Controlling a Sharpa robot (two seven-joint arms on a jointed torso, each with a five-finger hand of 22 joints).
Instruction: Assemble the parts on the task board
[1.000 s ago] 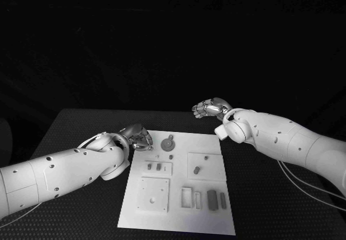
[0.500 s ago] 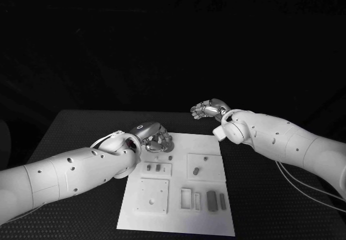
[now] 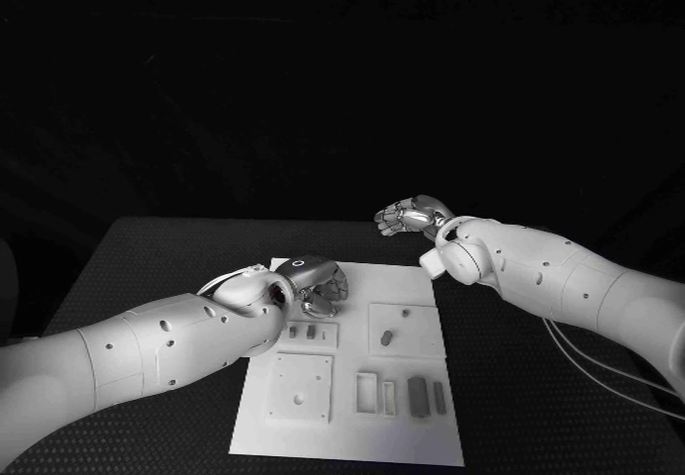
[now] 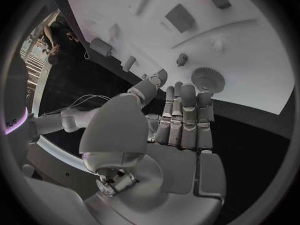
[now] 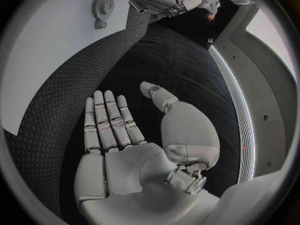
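Left hand (image 3: 317, 282) has slid in from the board's edge and now sits over the top-left corner of the task board (image 3: 414, 435), pretty much on top of where the little gear (image 4: 207, 79) is. From the left wrist camera the fingers are partly curled, close together, holding nothing, tips just short of the gear. Right hand (image 3: 411, 216) hasn't budged, parked off the board's far right corner over the table (image 3: 143, 247); its wrist view shows a flat open palm with nothing in it.

That gear looks like small rigid plastic, light, with a toothed rim, so I'd guess a pinch across the rim from above is the way. It's flat on the board, so not much to get under.

From the head camera the left hand covers the gear, so I can't tell if there's contact. Remaining parts (image 3: 419, 394) lower on the board are too tiny to identify.
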